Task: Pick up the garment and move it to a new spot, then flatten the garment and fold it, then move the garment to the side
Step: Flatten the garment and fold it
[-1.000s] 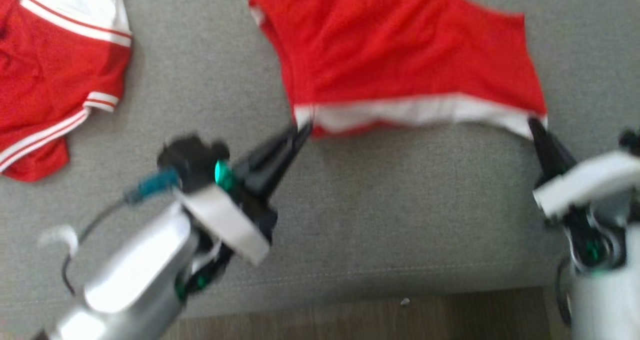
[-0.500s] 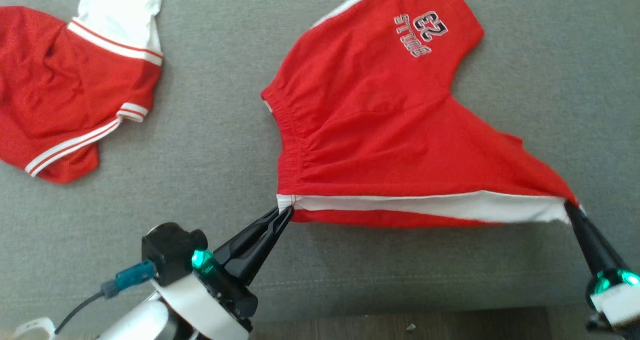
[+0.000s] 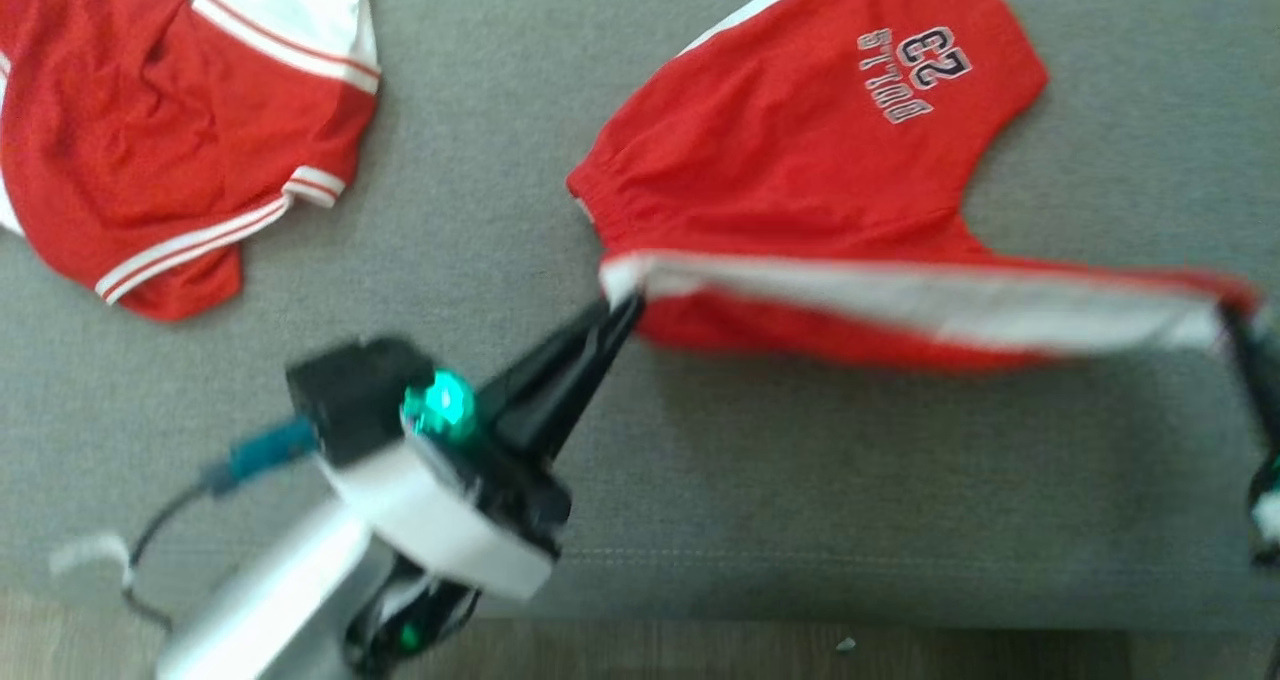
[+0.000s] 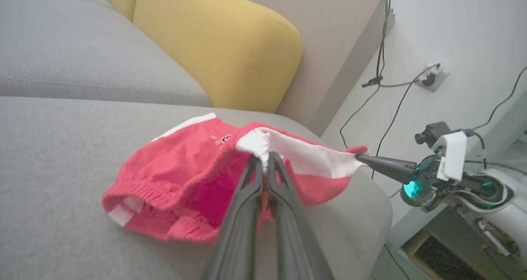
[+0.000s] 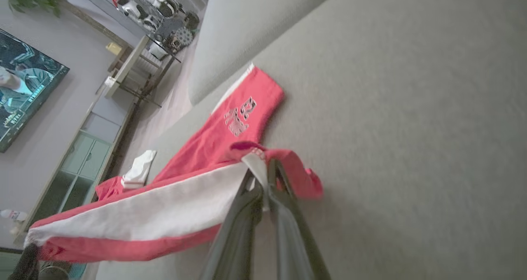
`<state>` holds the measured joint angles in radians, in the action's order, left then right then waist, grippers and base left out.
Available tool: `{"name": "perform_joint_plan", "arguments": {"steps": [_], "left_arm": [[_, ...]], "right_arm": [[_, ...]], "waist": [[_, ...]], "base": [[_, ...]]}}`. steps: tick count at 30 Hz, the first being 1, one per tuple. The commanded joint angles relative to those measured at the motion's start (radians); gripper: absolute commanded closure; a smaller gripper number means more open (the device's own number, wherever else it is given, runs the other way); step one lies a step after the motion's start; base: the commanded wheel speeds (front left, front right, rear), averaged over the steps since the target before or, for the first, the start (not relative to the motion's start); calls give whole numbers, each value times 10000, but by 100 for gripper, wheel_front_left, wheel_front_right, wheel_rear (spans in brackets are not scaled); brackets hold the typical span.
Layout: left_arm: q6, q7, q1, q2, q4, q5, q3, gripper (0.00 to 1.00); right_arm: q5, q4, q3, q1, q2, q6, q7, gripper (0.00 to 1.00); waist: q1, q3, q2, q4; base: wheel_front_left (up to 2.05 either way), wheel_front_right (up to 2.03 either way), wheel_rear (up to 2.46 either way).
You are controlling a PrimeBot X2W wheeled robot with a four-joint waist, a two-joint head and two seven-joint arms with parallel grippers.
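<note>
Progress: mid-fold, by my reading; placing and flattening look done. Red shorts (image 3: 800,160) sit on the grey sofa seat (image 3: 800,500), toward 1 o'clock in the head view. Left gripper (image 3: 618,312) is clamped on the white-striped edge at the waistband corner, right gripper (image 3: 1238,325) on its leg-hem corner at 3 o'clock. Held edge raised, taut; far half flat. Remaining: lay edge over, shift aside. Second red garment (image 3: 170,140) at 10 o'clock, well apart.

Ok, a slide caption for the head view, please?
Left gripper and right gripper stretch the red shorts by the white stripe above a grey sofa.
</note>
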<state>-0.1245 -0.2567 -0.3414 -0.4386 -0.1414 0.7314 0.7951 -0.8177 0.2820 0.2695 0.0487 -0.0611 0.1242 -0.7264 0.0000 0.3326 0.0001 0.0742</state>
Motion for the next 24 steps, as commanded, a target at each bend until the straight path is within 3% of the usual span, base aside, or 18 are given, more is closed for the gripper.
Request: {"name": "perform_joint_plan", "arguments": {"steps": [1,9,17,24], "left_arm": [[-61,-51,-730,-43,-338,278,-452,100],[-61,-32,-2738,411,1665,1569,-92,100],[-61,99,-3960,1755,3871,3331,-351,100],[-61,-24,-4901,2375,5142,3473,-432,100]], "right_arm": [[299,267,75,-777,-70,65,115,100],[1849,-946,52,-4563,-163,65,-600,100],[3306,-3292,-362,-7796,-702,65,-1346,100],[4082,-5370,-557,-9662,-886,65,-1211,100]], "waist": [[0,267,-1,195],[0,1135,-1,568],[0,1714,-1,1099],[0,2086,-1,1441]], "base": [[0,0,0],[0,0,0],[0,0,0],[0,0,0]]}}
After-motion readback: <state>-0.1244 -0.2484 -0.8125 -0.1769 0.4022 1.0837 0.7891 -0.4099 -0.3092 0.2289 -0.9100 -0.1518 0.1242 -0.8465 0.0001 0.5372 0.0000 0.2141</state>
